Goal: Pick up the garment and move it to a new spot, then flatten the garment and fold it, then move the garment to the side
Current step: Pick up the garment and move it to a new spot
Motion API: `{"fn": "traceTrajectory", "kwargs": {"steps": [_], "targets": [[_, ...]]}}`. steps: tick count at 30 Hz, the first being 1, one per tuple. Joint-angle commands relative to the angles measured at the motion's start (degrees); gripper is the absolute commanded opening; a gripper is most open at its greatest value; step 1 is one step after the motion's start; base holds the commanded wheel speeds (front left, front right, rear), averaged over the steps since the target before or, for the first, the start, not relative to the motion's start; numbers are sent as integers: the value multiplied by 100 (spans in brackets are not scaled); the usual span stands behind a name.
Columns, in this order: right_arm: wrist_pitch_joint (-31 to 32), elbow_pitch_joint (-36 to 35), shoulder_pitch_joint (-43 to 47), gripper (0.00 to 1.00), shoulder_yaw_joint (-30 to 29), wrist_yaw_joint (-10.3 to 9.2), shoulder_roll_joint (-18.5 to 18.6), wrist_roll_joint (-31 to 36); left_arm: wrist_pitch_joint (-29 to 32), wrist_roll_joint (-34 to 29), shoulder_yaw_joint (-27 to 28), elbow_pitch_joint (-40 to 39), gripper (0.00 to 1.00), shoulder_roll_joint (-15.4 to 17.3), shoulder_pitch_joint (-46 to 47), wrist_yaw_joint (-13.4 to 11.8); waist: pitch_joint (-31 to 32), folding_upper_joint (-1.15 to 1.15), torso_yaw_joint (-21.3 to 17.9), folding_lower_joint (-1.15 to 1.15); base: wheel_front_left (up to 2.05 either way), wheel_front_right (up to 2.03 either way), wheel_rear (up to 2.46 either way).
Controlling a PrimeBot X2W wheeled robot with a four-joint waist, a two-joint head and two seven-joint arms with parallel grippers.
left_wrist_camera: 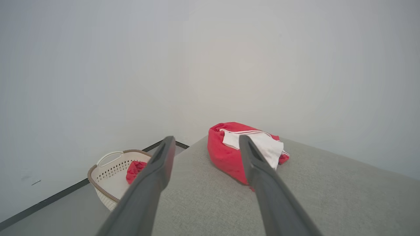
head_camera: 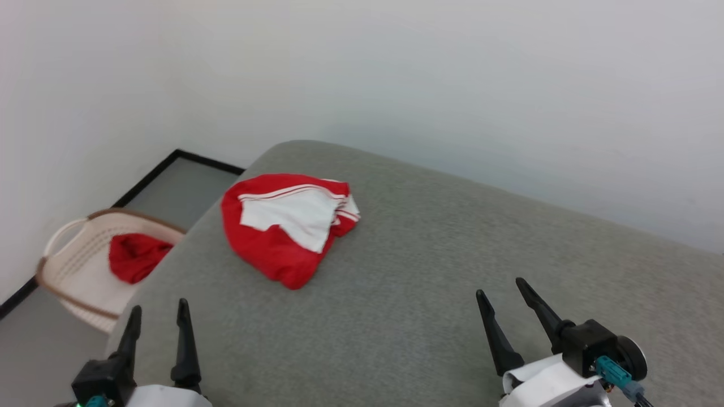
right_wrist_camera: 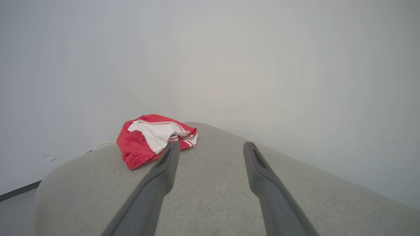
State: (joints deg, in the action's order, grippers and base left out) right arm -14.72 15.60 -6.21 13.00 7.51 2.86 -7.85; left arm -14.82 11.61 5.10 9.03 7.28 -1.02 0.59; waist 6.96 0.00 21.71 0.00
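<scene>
Fingers (head_camera: 184, 339) on our left gripper (head_camera: 159, 305) and right gripper (head_camera: 499, 286) both spread wide, nothing held. Crumpled red jersey (head_camera: 277, 249) with white sleeve and striped trim sits bunched near the far left corner of the grey fabric-covered bench (head_camera: 430, 271), well ahead of both. We judge pickup is the step: pinch a raised fold from above, avoid snagging the bench cover, ignore the plain red cloth (head_camera: 136, 257) in the cream perforated basket (head_camera: 79, 277) beside it.
</scene>
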Motion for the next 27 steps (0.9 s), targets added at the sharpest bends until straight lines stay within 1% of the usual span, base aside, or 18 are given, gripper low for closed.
{"fn": "traceTrajectory", "kwargs": {"steps": [1,6,8,10,12,14,18,20,22,24,27], "targets": [[-34,57,-85,100,32,-4,6,-28,-2,46,10,-51,100,-15,-25,-52,-25,0,289,0,0,0,0],[-38,152,-125,100,21,-4,6,-37,135,86,24,-100,100,-23,46,-127,-57,0,314,0,0,0,0],[-42,169,-69,100,-51,-4,5,-14,307,144,-21,-118,100,8,177,-58,-60,0,309,0,0,0,0],[-44,138,-40,100,-65,-4,2,40,625,373,26,-121,100,-26,259,-12,-128,0,228,0,0,0,0],[-29,96,-63,100,-100,-4,5,91,957,451,7,-170,100,95,454,75,-250,0,102,0,0,0,0],[30,21,-115,100,-133,-4,6,176,1275,661,87,-188,100,149,704,117,-437,0,-42,0,0,0,0],[187,-224,-315,100,-190,-4,8,410,1994,909,144,-120,100,361,1329,167,-1024,0,-371,0,0,0,0],[255,-352,-375,100,-271,-5,10,512,2363,1091,146,-8,100,476,1776,234,-1315,0,-498,0,0,0,0],[335,-525,-451,100,-289,-5,13,609,2725,1189,188,154,100,674,2215,274,-1630,0,-645,0,0,0,0],[378,-658,-542,100,-310,-5,57,647,3119,1386,199,366,100,792,2659,326,-1896,0,-794,0,0,0,0],[421,-828,-638,100,-333,-5,105,661,3723,1540,208,661,100,1088,3298,357,-2265,0,-1023,0,0,0,0]]}}
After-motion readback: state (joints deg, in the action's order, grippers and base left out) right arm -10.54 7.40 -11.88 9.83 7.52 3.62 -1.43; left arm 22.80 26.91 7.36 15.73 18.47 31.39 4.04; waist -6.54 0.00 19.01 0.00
